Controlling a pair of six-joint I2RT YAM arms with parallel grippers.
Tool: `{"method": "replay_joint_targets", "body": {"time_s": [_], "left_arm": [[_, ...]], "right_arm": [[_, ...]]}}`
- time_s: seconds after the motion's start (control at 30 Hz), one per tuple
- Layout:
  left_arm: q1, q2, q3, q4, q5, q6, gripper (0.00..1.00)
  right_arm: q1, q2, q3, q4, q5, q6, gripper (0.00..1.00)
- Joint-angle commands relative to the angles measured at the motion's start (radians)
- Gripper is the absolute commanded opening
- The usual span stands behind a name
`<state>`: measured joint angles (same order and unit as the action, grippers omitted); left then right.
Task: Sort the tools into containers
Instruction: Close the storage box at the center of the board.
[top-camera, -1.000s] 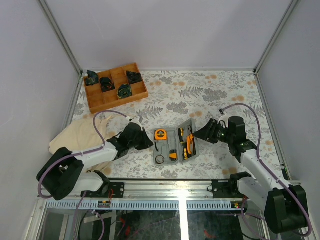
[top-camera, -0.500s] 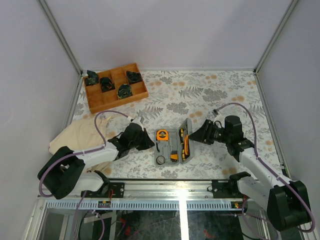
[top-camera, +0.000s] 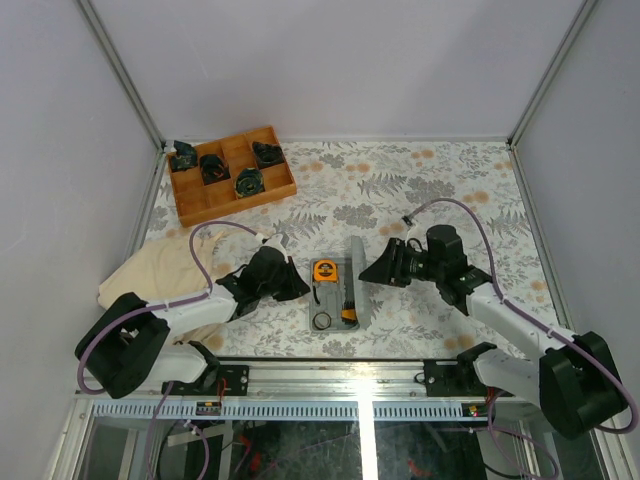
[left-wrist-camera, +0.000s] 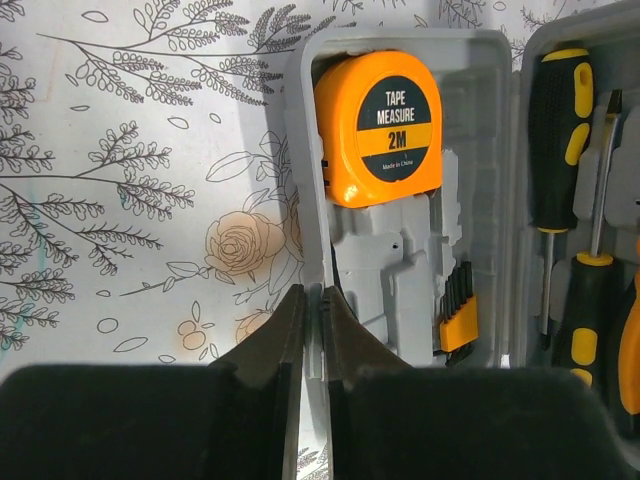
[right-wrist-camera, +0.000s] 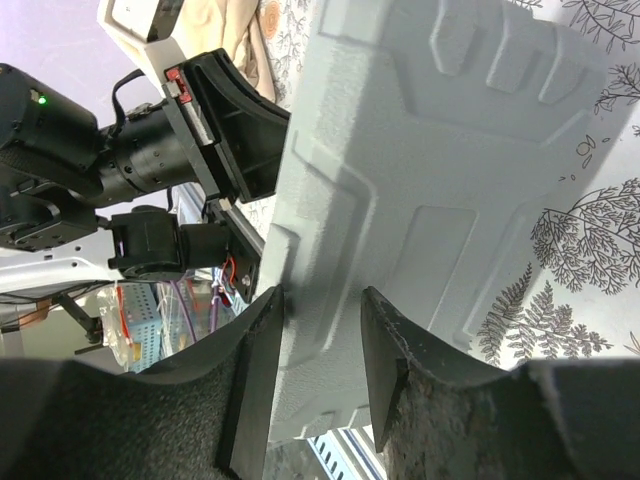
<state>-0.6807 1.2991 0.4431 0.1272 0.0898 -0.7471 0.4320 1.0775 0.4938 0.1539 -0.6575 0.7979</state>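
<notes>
One second ago the right half of the grey case (top-camera: 322, 297) was already tilted partway up; now it has swung up further and stands almost upright on its hinge, while the left half remains flat where it was. The right gripper (top-camera: 370, 274) has travelled leftward with it, and the left gripper (top-camera: 299, 289) has barely shifted. In the right wrist view, the right gripper (right-wrist-camera: 320, 300) pushes with its fingertips on the ribbed outer face of the raised half, its jaws partway apart. The left gripper (left-wrist-camera: 312, 295) has its jaws closed on the left wall of the flat half. The orange tape measure (top-camera: 322, 270) sits in the far compartment of the flat half, with a small black ring (top-camera: 320, 319) and an orange bit holder (top-camera: 346, 313) nearer the arms. From above, the raised half hides the tools seated in it. The left wrist view still catches two black-and-yellow screwdrivers (left-wrist-camera: 555, 110) inside it, cut off at the frame's right edge along with a sliver of orange too narrow to identify. A wooden tray (top-camera: 215, 207) and a beige cloth (top-camera: 160, 270) lie off to the left, well apart from the case.
</notes>
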Motion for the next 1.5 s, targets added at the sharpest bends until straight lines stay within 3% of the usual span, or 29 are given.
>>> {"method": "replay_joint_targets", "body": {"time_s": [0.0, 0.8, 0.93, 1.2, 1.47], "left_arm": [[-0.021, -0.002, -0.023, -0.067, 0.034, 0.009, 0.0], [-0.021, -0.02, -0.018, -0.091, 0.021, 0.012, 0.0], [-0.022, -0.024, -0.019, -0.093, 0.021, 0.014, 0.0], [-0.022, -0.04, -0.007, -0.109, 0.023, 0.015, 0.0], [-0.021, -0.056, 0.009, -0.131, 0.012, 0.015, 0.0]], "right_arm": [[0.034, 0.043, 0.044, 0.027, 0.026, -0.006, 0.43], [0.283, 0.466, 0.145, 0.243, 0.069, 0.036, 0.43], [0.311, 0.494, 0.187, 0.15, 0.145, 0.005, 0.41], [0.372, 0.514, 0.306, -0.235, 0.505, -0.106, 0.34], [0.401, 0.458, 0.36, -0.384, 0.674, -0.154, 0.34]]}}
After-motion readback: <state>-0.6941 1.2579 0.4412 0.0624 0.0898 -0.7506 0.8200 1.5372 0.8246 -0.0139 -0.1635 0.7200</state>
